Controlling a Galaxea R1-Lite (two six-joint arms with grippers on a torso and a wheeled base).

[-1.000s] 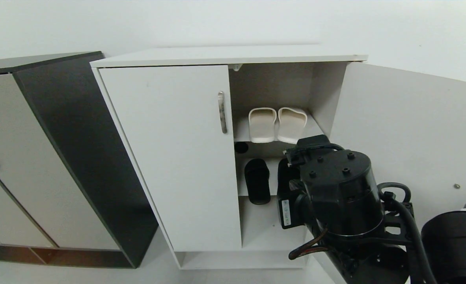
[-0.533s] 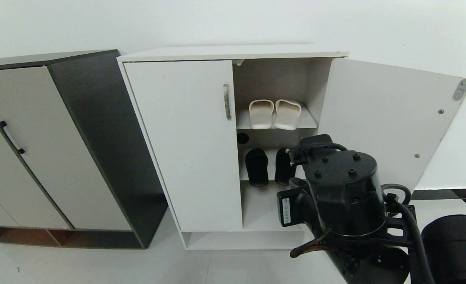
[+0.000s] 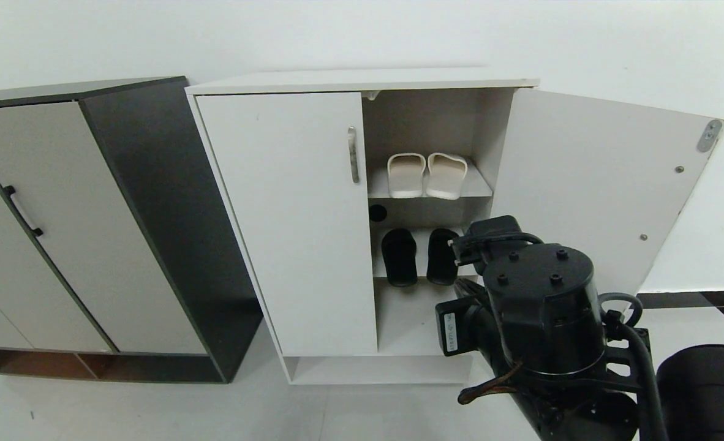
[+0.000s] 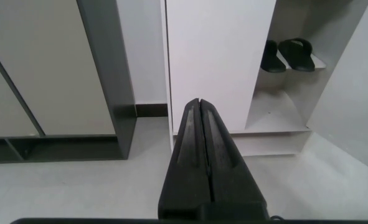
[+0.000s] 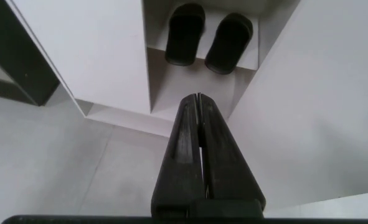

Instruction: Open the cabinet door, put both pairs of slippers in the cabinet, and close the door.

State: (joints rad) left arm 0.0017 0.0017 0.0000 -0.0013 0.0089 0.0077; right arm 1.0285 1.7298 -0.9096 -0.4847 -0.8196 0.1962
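Left claw (image 4: pixel 199 102) shut, empty, facing closed left door (image 3: pixel 288 214). White slippers (image 3: pixel 426 176) on upper shelf (image 3: pixel 479 188), black slippers (image 3: pixel 420 256) one shelf below. Right claw (image 5: pixel 199 98) shut, empty. I'd get behind open right door (image 3: pixel 588 184), push near its free edge, swing slowly.

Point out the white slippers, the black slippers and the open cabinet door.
white slippers (image 3: pixel 406 177): head view, footbed of the left slipper.
black slippers (image 5: pixel 185 37): right wrist view, upper of one slipper.
open door (image 3: pixel 588 184): head view, middle of its inner face.
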